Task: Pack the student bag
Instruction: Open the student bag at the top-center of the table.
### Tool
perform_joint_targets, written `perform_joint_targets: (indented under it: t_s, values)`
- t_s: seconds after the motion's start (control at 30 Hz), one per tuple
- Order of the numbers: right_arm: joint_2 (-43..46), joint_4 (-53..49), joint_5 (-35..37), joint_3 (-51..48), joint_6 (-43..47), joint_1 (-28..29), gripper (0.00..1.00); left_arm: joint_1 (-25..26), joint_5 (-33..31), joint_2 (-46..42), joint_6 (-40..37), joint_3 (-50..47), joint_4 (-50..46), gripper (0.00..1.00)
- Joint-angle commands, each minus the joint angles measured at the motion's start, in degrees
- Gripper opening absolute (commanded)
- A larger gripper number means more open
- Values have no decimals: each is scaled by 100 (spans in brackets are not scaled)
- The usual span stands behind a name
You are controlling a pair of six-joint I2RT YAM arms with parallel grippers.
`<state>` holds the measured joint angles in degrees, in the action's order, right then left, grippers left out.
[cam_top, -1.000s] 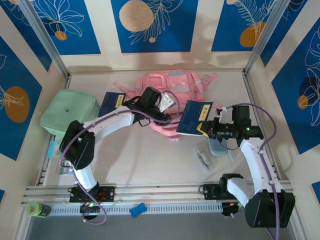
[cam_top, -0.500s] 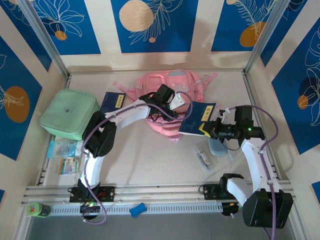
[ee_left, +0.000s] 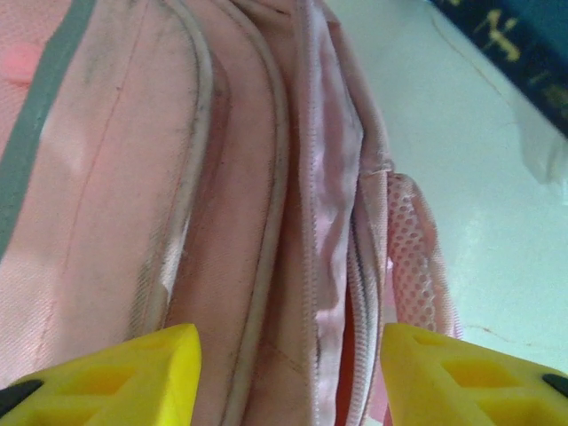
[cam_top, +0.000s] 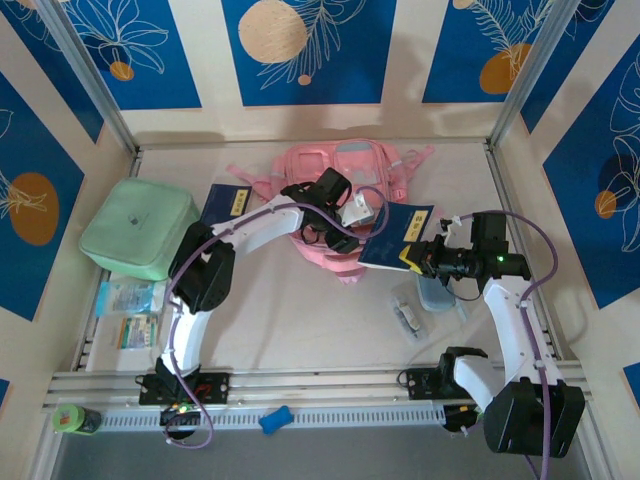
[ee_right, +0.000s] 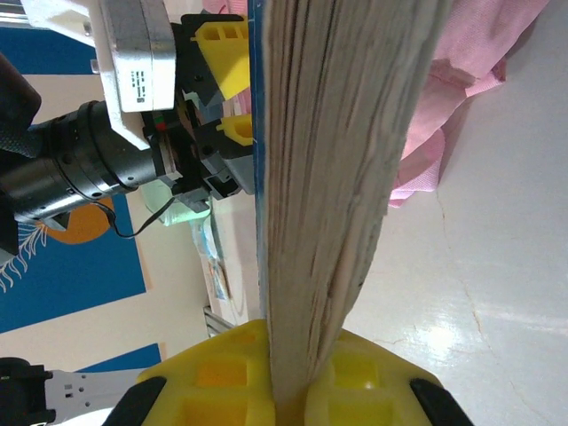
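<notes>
Hovering released over the student bag [cam_top: 350,170] on the bench [cam_top: 300,320], the left tool [ee_left: 288,355] seems poised to spread its zip mouth [ee_left: 351,266]; beside the bag, the right tool [ee_right: 286,373] clenches a blue book [cam_top: 393,238] for insertion.

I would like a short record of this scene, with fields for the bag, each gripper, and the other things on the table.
bag: student bag, pink, middle, far side
left gripper: open, over the bag's zip
right gripper: shut on blue book, beside the bag
elsewhere: second blue book, mint green case, both left of the bag
</notes>
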<state>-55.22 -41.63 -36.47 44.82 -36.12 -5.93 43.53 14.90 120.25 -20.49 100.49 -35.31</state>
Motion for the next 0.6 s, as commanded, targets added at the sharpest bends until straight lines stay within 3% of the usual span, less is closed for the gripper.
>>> perform_joint_targets:
  t_s: [0.0,0.4,0.57]
  values:
    - [99,32,-335,-38,143,-31,0,53,353,245,80,268,-321,49]
    - [134,-111,-344,-9,270,-130,0,45,439,280,155,490,-442,5]
    - [257,-198,-323,22,254,-141,0,29,463,-72,264,388,-288,0]
